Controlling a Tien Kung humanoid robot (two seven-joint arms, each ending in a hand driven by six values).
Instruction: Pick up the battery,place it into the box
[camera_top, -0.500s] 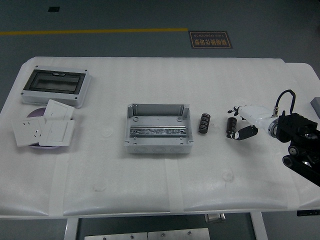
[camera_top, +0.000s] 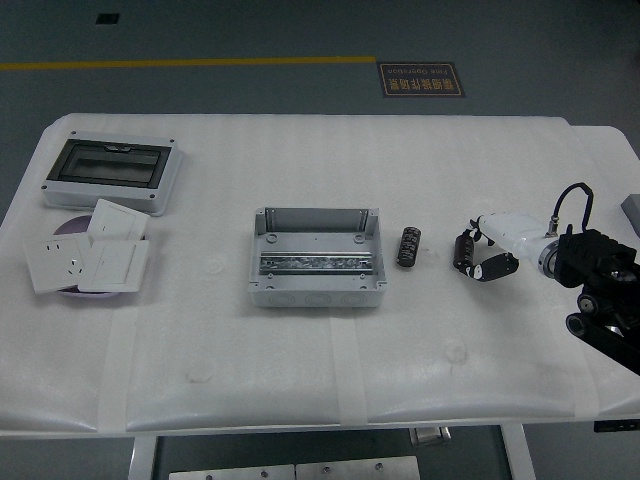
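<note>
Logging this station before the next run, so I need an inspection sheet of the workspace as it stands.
Surface: white table, taped seams near the front edge.
Job's things: grey box open at centre; one battery lying beside it on the right, apart; second battery inside the right hand's fingers.
Clutter: clear-lidded enclosure far left; socket plates on a purple dish.
Hands: right hand closed on the second battery; left nothing seen.
Cables: black cable loop at the right wrist.
Surroundings: grey floor, yellow line, floor sign.

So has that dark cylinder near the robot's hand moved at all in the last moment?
Yes. The battery sits slightly higher and a touch right, farther from the ribbed black part, with the right hand now closed around it.
</note>
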